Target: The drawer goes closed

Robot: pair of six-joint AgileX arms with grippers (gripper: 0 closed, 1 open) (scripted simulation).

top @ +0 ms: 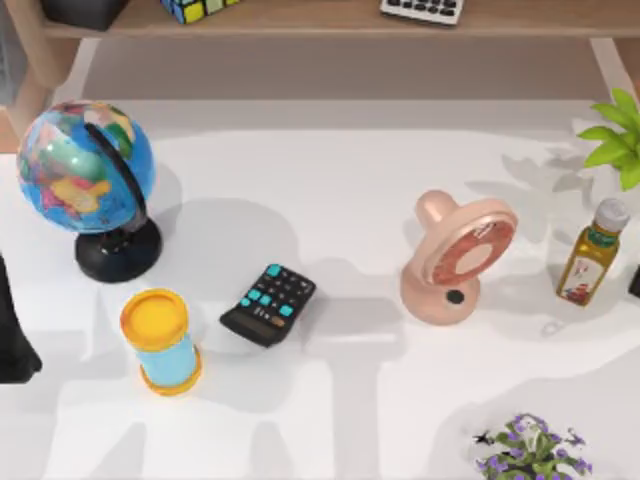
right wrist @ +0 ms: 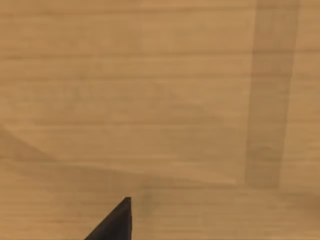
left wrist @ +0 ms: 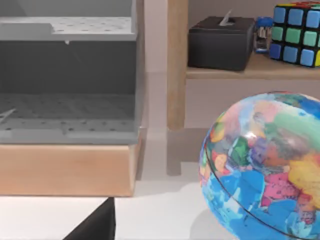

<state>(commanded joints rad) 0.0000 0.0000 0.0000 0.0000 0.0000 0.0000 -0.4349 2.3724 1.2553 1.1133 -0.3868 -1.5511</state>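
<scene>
One white table [top: 330, 190] (wooden shelf [top: 330, 20] behind); claw states: cannot tell.

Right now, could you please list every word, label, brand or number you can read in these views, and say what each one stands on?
None can be read.
Calculator: key markings too small to read.
Oil bottle: label too blurred to read.
Globe: coloured map, no legible names.
Keypad on the shelf: keys too small to read.
Cube, tissue box: no text.
</scene>
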